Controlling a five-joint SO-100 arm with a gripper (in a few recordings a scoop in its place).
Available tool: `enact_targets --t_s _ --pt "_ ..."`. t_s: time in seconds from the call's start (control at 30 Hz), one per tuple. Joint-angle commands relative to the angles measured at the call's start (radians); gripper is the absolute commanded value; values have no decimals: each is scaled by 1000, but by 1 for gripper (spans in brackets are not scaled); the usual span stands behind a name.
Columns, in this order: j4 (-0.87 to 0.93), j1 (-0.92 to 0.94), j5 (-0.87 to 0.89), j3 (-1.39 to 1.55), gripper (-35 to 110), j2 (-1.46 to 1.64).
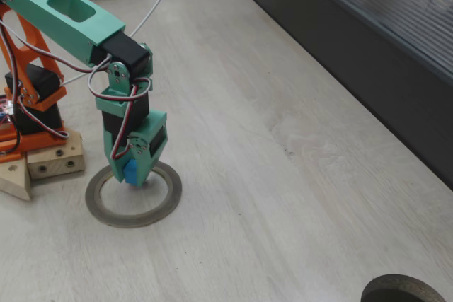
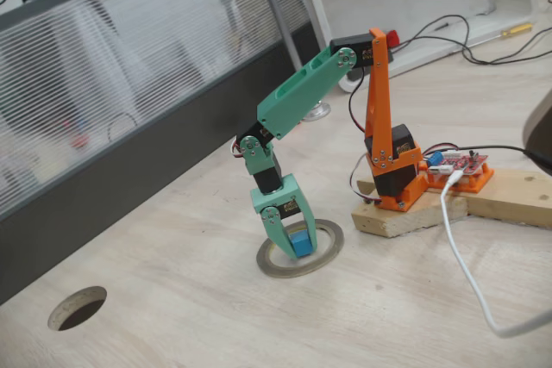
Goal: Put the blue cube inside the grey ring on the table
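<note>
The blue cube (image 1: 132,172) (image 2: 300,242) sits between the green fingers of my gripper (image 1: 134,177) (image 2: 291,249), which is shut on it. The gripper points straight down over the grey ring (image 1: 161,205) (image 2: 330,252), a thin flat band lying on the pale wood-grain table (image 1: 283,196) (image 2: 216,316). In both fixed views the cube hangs low inside the ring's opening, close to the table; I cannot tell whether it touches the surface.
The arm's orange base (image 1: 25,104) (image 2: 392,170) stands on wooden blocks (image 1: 49,164) (image 2: 431,208) beside the ring. A round hole is cut in the table, away from the ring. A dark wall (image 1: 368,54) borders the table. A white cable (image 2: 470,273) trails past the blocks.
</note>
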Motion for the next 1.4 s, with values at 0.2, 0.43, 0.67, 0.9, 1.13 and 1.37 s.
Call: enact_targets --t_s 0.2,0.43,0.67,0.9,1.13,1.37 --pt "101 20 -2 -11 37 23" --pt "126 21 -2 -12 40 23" --pt "115 21 -2 -15 40 23" --pt "129 21 -2 -132 39 23" --pt "293 21 -2 -215 39 37" --pt "446 20 -2 -377 39 37"
